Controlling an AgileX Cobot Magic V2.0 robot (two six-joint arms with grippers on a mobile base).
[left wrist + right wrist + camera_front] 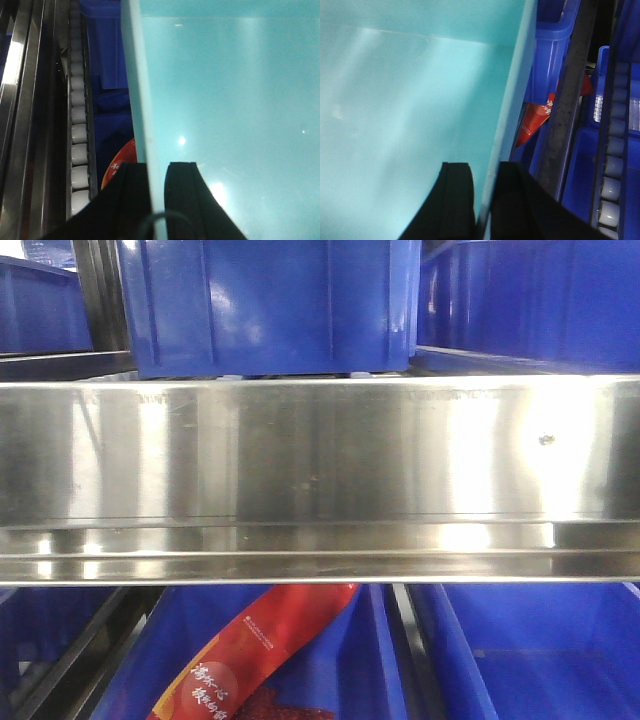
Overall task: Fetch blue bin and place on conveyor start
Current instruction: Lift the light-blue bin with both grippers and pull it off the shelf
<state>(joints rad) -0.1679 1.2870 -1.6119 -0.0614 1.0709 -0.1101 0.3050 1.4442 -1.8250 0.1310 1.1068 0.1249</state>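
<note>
Left jaws set narrow, clamped on one side wall of the blue bin (225, 100): one finger (182, 200) is inside the rim, the other outside. Right jaws grip the opposite wall in the same way, and the bin's pale floor lies between the two pairs. Outboard of the left jaws are a roller track (79, 135) and a red packet (116, 167). Front view: steel shelf rail (320, 450) below a dark-blue ribbed bin (270, 300).

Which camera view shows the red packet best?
The front-facing view: the red packet lies in a dark blue bin below the steel rail, its white print visible. The left wrist view shows only a red corner past the cyan bin; the right wrist view a red strip.
</note>
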